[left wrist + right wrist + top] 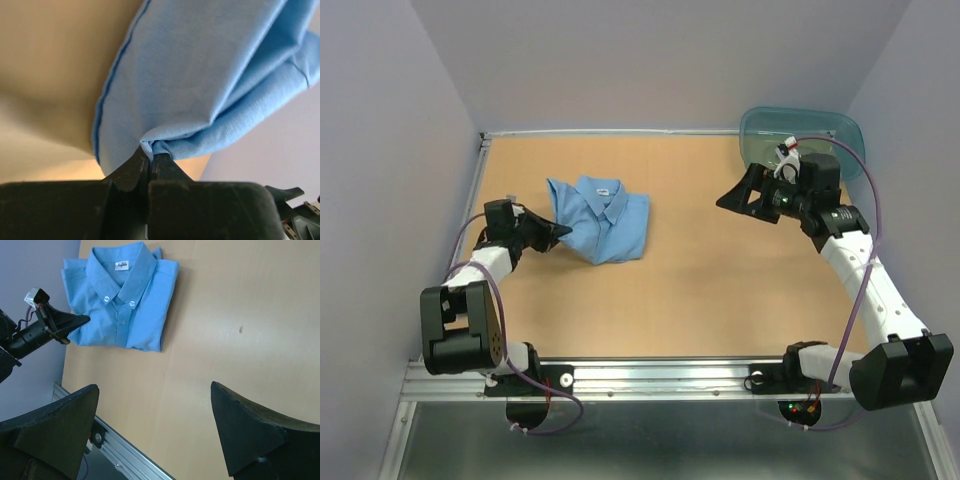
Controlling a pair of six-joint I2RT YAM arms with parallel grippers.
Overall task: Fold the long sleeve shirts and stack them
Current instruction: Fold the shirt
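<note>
Light blue cotton, folded with its collar showing: the long sleeve shirt (605, 220) lies on the left half of the tabletop (720, 290), toward the far side. My left gripper (150, 156) is pressed together on the shirt's left edge, with a bunch of cloth pinched between the fingertips. My right gripper (735, 195) hangs over the right side, well apart from the shirt, spread wide and holding nothing, just in front of the teal plastic tub (800, 130) at the far right corner.

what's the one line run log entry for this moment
left gripper: shut on long sleeve shirt edge | shirt: folded, collar up, on table | right gripper: open, empty, above table near teal tub
</note>
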